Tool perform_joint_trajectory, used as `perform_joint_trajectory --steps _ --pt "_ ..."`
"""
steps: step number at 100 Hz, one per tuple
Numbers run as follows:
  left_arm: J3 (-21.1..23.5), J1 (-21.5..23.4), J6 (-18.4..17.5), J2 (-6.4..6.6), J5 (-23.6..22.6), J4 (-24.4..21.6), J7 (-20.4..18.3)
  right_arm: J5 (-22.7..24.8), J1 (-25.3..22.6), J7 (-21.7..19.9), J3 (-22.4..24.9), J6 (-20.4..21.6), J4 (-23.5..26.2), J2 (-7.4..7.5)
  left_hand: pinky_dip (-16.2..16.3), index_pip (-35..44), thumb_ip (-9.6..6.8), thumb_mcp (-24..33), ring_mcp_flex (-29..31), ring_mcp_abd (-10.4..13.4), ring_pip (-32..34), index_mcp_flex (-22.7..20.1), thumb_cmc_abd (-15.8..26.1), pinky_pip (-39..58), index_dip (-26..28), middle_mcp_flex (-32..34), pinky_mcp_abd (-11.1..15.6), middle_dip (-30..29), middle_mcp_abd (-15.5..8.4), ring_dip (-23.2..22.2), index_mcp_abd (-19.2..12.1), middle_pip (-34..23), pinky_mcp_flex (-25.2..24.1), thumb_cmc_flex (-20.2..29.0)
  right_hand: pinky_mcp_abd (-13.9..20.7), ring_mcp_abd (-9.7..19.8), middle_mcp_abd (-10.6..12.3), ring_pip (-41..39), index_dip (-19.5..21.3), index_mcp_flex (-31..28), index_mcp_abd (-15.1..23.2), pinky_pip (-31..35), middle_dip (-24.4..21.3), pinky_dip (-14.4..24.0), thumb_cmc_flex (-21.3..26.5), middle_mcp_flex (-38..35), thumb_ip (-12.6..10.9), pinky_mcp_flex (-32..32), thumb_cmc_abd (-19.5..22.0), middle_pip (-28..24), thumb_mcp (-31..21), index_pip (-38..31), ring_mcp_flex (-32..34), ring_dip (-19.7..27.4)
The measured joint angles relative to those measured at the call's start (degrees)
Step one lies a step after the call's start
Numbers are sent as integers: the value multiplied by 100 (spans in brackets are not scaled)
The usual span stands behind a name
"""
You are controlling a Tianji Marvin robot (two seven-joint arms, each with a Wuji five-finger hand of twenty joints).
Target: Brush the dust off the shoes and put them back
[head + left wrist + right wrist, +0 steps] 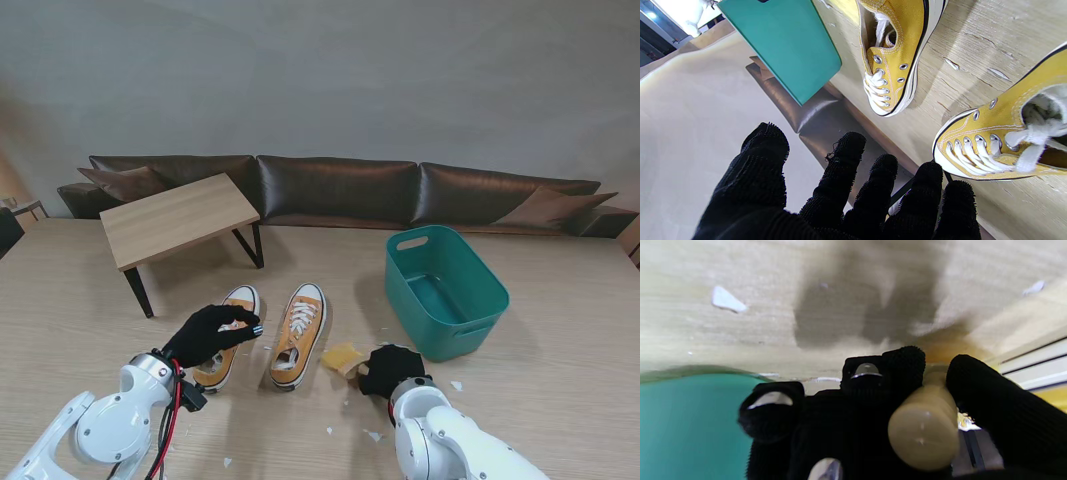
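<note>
Two yellow canvas sneakers with white laces stand side by side on the wooden table, toes pointing away from me. My left hand hovers over the left sneaker; its black-gloved fingers are spread and hold nothing, close to that sneaker. The right sneaker stands free, and its laced toe shows in the left wrist view. To the right of it, my right hand is shut on a brush with a pale wooden handle, low over the table.
A teal plastic basket stands to the right of the shoes, close to my right hand. A small wooden bench stands at the far left, a dark sofa behind. White scraps dot the table near me.
</note>
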State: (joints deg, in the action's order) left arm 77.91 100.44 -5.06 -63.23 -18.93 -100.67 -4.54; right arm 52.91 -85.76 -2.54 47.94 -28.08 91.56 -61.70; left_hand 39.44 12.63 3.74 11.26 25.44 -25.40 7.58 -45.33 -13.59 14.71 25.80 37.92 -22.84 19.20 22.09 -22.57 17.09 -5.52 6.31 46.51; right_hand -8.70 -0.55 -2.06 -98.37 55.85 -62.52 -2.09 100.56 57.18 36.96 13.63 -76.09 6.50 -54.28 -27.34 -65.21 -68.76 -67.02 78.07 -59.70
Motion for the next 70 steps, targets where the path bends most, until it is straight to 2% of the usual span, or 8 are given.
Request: perform_joint_trajectory --steps 7,13,28,51,70 --pt "4 4 1 1 -5 -1 -2 -79 -74 219 131 154 -12 -20 2 0 -1 0 0 0 0 0 0 0 0 0 0 0 1 0 0 0 0 0 2 0 0 -3 2 -16 1 34 -12 1 0 0 0 0 -1 -1 0 20 0 -46" --pt "9 9 1 1 -5 -3 -3 -134 -134 247 247 308 -6 -35 3 0 -1 0 0 0 0 0 0 0 0 0 0 0 1 0 0 0 0 0 2 0 0 -13 52 -66 7 39 -18 4 0 -1 0 0 -4 -15 0 88 1 -60" --pt "36 33 0 0 -14 -9 8 -507 -250 14 446 437 177 -30 4 0 -1 0 0 0 0 0 0 -1 0 0 0 0 1 -1 0 0 0 0 3 0 0 -36 141 -121 8 82 -93 7 0 -2 0 0 -4 -61 0 168 1 -113" --pt "57 55 0 -1 -21 -12 24 -554 -295 -324 613 581 395 -5 4 0 -1 -16 0 -1 0 0 0 -1 0 0 0 0 2 -1 1 0 -1 0 -125 -135 -89 -84 178 -320 -41 166 -206 11 -2 -66 0 1 -5 -63 0 359 16 -118" --pt "65 58 -1 0 -28 -13 22 -756 -304 -233 707 681 404 1 5 0 -1 -16 0 -1 0 0 0 -1 0 0 0 0 2 -1 1 0 -1 0 -213 -200 -141 -96 178 -381 -80 176 -269 37 -2 -74 0 1 -5 -65 0 434 16 -118"
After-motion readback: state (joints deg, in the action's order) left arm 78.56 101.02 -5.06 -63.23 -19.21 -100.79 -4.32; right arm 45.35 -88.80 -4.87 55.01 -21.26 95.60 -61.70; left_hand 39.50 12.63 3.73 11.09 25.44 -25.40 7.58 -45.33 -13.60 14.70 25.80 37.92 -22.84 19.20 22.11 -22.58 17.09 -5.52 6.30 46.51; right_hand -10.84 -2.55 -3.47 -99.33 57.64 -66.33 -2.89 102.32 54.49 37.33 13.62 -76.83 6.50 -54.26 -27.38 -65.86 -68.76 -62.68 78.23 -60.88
